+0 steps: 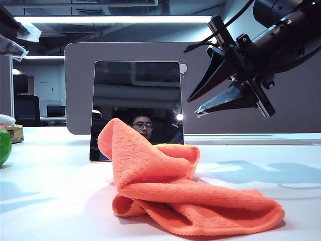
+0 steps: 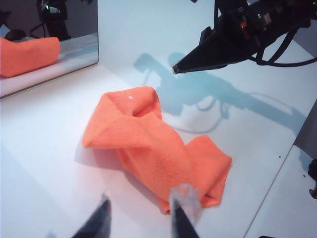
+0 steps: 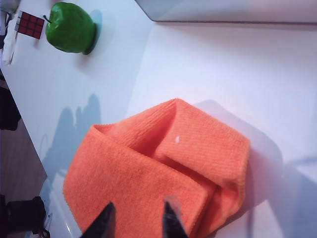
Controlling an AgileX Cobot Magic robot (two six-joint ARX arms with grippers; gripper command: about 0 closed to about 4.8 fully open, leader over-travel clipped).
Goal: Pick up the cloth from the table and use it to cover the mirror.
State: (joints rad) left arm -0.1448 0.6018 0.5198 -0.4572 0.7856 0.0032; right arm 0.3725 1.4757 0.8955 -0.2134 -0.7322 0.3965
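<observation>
White table before grey divider panel. Orange cloth lies crumpled on table, just in front of upright mirror. Right gripper poised above cloth, jaws parted, empty. Left gripper well away from cloth, jaws parted, empty. Green apple well aside.

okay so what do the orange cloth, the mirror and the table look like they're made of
Cloth: looks like fuzzy microfiber, matte, with a nubby pile, soft crumpled folds and a stitched hem. Mirror: probably glass, glossy and frameless, giving a clear reflection of a person and the ceiling. Table: smooth white top, likely laminate, with a faint sheen and soft shadows.
</observation>
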